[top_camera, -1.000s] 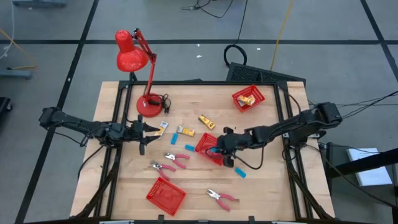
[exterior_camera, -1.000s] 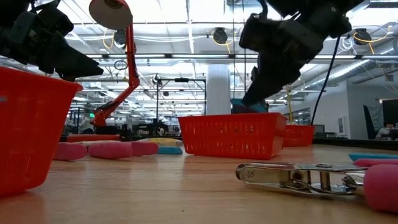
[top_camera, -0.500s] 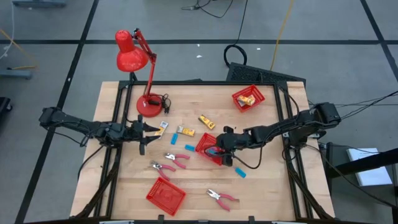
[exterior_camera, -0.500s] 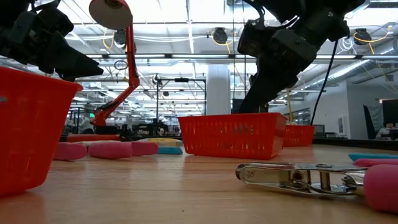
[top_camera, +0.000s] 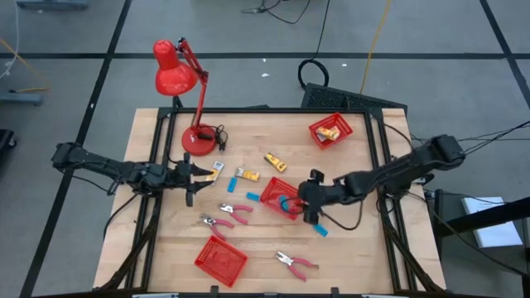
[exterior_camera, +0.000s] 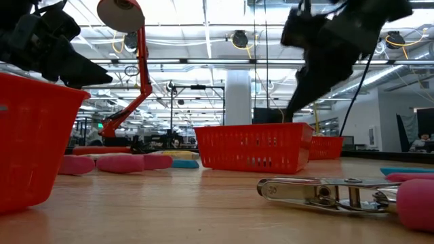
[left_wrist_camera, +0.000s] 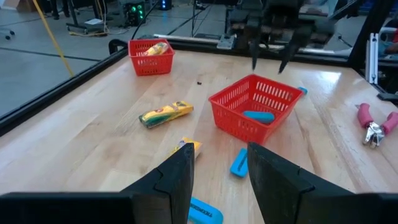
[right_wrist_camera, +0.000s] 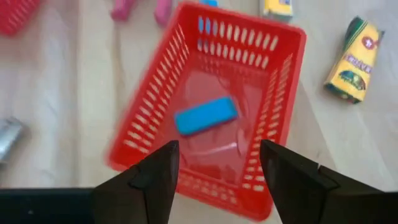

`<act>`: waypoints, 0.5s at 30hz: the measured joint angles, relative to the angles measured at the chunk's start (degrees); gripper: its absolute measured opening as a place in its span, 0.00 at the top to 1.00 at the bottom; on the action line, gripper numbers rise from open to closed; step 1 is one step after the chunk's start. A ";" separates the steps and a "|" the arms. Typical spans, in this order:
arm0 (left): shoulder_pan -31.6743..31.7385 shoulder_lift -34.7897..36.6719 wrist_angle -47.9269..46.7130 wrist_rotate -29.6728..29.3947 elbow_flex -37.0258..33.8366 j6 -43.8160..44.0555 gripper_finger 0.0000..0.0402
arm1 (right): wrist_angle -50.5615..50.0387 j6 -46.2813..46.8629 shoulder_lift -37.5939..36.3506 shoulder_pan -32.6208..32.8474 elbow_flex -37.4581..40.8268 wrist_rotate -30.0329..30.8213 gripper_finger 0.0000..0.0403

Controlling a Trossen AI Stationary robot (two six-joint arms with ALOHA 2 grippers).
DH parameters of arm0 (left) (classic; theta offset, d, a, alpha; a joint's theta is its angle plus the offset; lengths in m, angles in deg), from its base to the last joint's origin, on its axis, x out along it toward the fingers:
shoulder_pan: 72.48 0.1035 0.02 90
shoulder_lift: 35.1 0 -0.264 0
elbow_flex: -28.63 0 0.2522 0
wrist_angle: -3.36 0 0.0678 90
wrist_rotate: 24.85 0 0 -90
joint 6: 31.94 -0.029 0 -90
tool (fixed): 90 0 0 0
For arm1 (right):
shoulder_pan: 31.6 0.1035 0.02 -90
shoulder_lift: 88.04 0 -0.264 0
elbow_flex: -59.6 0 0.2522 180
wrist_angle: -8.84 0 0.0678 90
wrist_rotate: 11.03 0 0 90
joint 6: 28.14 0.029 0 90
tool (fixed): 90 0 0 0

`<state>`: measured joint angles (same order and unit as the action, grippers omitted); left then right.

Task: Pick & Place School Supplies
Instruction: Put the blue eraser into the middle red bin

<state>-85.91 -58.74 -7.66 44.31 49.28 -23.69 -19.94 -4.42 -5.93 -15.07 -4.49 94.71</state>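
The middle red basket point(top_camera: 275, 193) stands on the table with a blue block point(right_wrist_camera: 205, 116) lying flat on its floor. My right gripper point(top_camera: 308, 203) hovers open just beyond the basket's right rim, with nothing between its fingers point(right_wrist_camera: 163, 163). My left gripper point(top_camera: 192, 175) hangs open at the table's left with nothing between its fingers. Ahead of it a yellow packet point(left_wrist_camera: 186, 148) and a blue block point(left_wrist_camera: 239, 163) lie on the wood. More supplies lie loose: blue blocks point(top_camera: 320, 231), yellow packets point(top_camera: 275, 162) and pink-handled pliers point(top_camera: 236, 211).
A red desk lamp point(top_camera: 178, 74) stands at the far left. A second red basket point(top_camera: 331, 130) holding yellow packets sits at the far right, and a third point(top_camera: 220, 259) near the front edge. Pliers point(top_camera: 294, 262) lie near the front, in front of the low camera.
My right gripper has opened and let go of the blue block, which has dropped into the middle basket and now lies on its floor. The gripper has then drawn back toward the table's right edge. My left arm has kept still.
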 joint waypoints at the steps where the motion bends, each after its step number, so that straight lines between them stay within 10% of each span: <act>1: 0.00 -0.05 0.11 -0.02 0.00 0.02 0.62 | -1.89 1.98 -1.15 1.05 -0.02 0.79 0.47; 15: -0.09 -0.37 0.42 0.17 0.00 0.71 0.62 | -11.52 24.68 1.80 13.04 0.07 -1.13 0.42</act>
<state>-86.00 -59.11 -7.24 44.48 49.28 -22.98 -31.46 20.26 -4.13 -2.03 -4.42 93.58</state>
